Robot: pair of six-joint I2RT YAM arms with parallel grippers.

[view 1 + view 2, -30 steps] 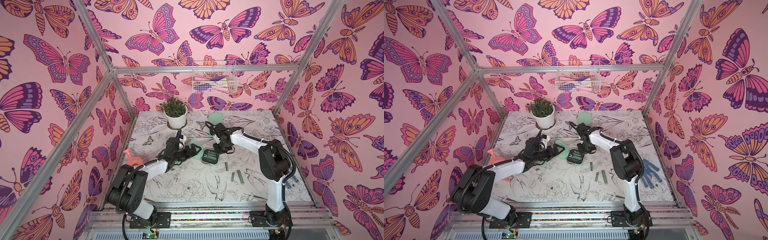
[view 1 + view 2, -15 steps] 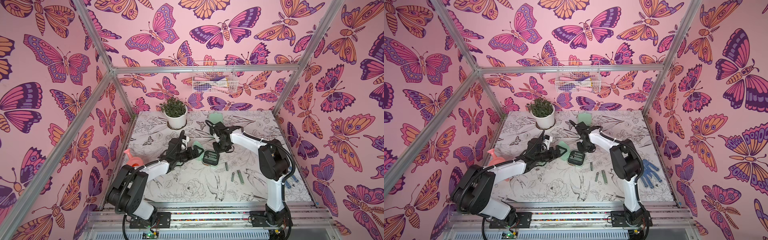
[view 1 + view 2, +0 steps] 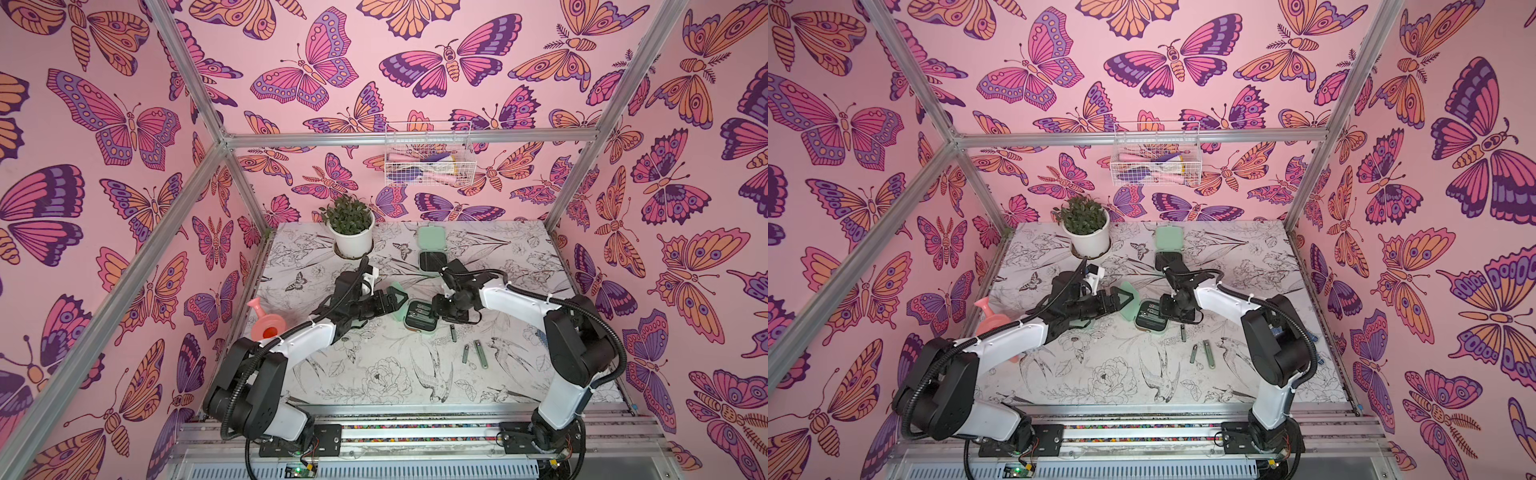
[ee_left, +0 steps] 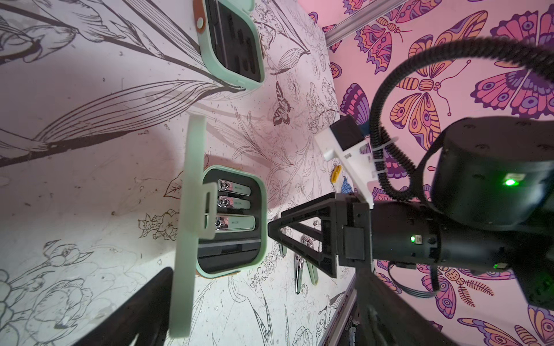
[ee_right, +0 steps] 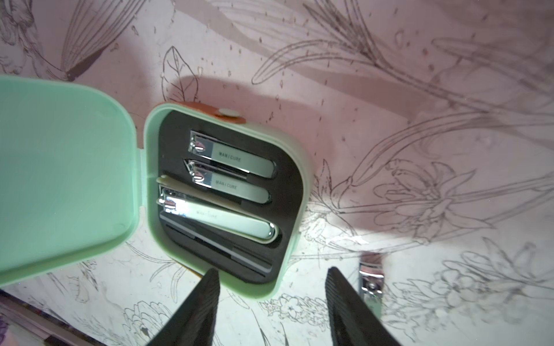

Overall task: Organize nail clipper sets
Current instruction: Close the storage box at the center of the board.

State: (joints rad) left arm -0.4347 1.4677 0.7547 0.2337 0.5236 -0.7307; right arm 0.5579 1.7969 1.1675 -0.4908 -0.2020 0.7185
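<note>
A mint-green case (image 3: 420,319) lies open mid-table with three clippers (image 5: 227,185) in its black slots; the largest sits slightly askew. Its lid (image 4: 187,209) stands upright. My left gripper (image 3: 392,300) is open wide, and the lid leans against one finger (image 4: 150,305). My right gripper (image 5: 269,281) is open over the case's near rim with nothing between its fingers. A second case (image 3: 432,251) lies open at the back, its slots bare. Three loose clippers (image 3: 465,353) lie on the table to the right of the near case, one (image 5: 371,278) beside my right fingers.
A potted plant (image 3: 352,232) stands at the back left and a pink watering can (image 3: 266,322) at the left edge. A wire basket (image 3: 428,160) hangs on the back wall. A blue glove is mostly hidden behind my right arm.
My right gripper has gone from shut to open above the case, and the large clipper now lies in it. My left gripper has stayed at the raised lid.
</note>
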